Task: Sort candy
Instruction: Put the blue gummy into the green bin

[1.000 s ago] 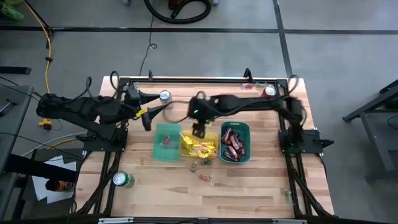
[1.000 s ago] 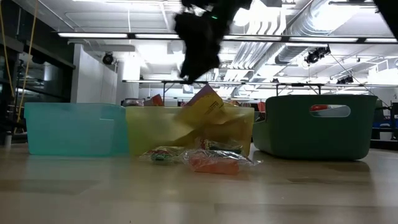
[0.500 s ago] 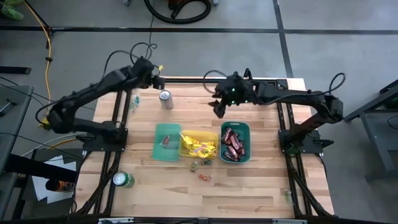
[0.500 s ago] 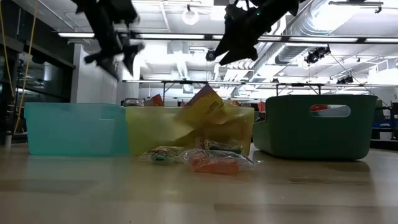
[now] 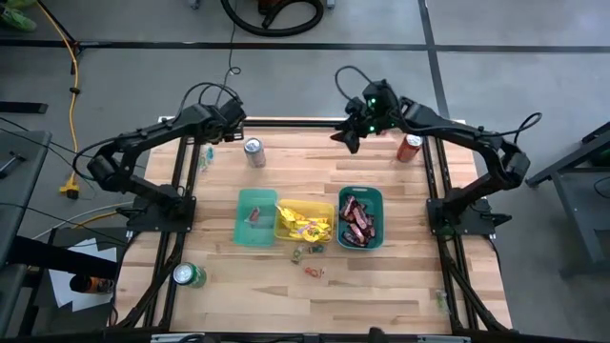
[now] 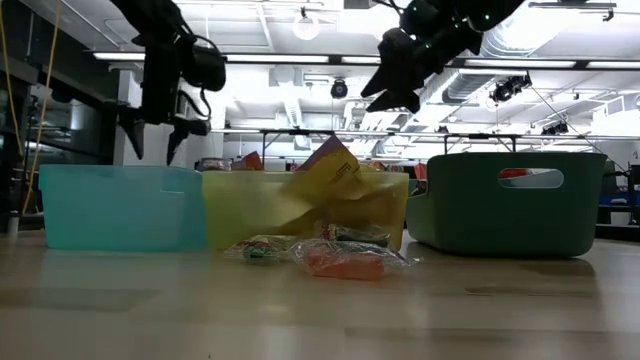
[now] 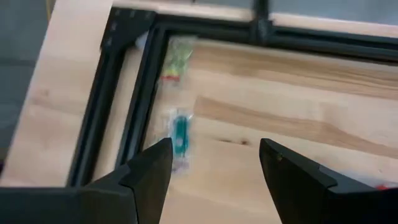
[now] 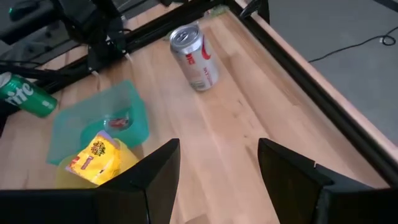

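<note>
**Both arms at the far edge, loose candy still on the table**

Left gripper (image 5: 208, 145) hangs over the far left corner with jaws spread, nothing between them. In the left wrist view it looks down on two small wrapped candies by the frame rail: a teal piece (image 7: 180, 130) and a green-and-red piece (image 7: 173, 55), both flat on the wood. Right gripper (image 5: 346, 136) is high over the far edge, jaws parted and empty, aimed toward the silver can (image 5: 254, 151).

Sorted so far: dark bars in the green bin (image 5: 379, 195), yellow packets in the yellow bin (image 5: 279, 229), one reddish piece in the teal bin (image 5: 240, 205). A few loose candies (image 5: 307, 252) lie just in front of the yellow bin, with an orange-wrapped one (image 6: 343, 263) nearest the low camera. What looks like one more small piece sits near the front right frame; too small to be sure.

Likely step: left arm picks the teal piece. Best to come straight down with the fingers straddling the wrapper and parallel to the rail, then close low, since the wrapper is thin and flat and will slip out of a high pinch. The black rail (image 7: 135, 118) runs just beside it and could catch a finger.

Clutter: red can (image 5: 409, 147) near the right arm, silver can between the grippers, green can (image 5: 189, 275) at the front left, well apart from the bins.
</note>
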`<act>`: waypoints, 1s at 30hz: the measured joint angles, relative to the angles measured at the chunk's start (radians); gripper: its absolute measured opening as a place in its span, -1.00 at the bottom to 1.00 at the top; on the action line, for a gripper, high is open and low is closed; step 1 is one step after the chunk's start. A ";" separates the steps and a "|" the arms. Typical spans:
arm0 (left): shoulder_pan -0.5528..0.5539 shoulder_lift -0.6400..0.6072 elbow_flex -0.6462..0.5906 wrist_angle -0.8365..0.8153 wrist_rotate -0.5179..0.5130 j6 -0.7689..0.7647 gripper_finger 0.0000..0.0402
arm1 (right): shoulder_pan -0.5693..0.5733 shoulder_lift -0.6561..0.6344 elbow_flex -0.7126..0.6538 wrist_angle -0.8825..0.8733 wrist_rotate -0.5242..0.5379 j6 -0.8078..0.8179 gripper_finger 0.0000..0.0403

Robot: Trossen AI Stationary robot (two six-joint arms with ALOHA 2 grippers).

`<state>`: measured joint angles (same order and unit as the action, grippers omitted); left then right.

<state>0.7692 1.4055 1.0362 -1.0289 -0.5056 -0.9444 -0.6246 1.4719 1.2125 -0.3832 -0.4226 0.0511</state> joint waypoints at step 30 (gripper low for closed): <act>0.196 0.070 -0.342 0.446 0.149 -0.239 0.00 | -0.115 0.126 0.000 0.042 -0.170 -0.026 0.05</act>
<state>0.9654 1.4753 0.6941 -0.5829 -0.3568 -1.1837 -0.7391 1.5974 1.2125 -0.3408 -0.5930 0.0254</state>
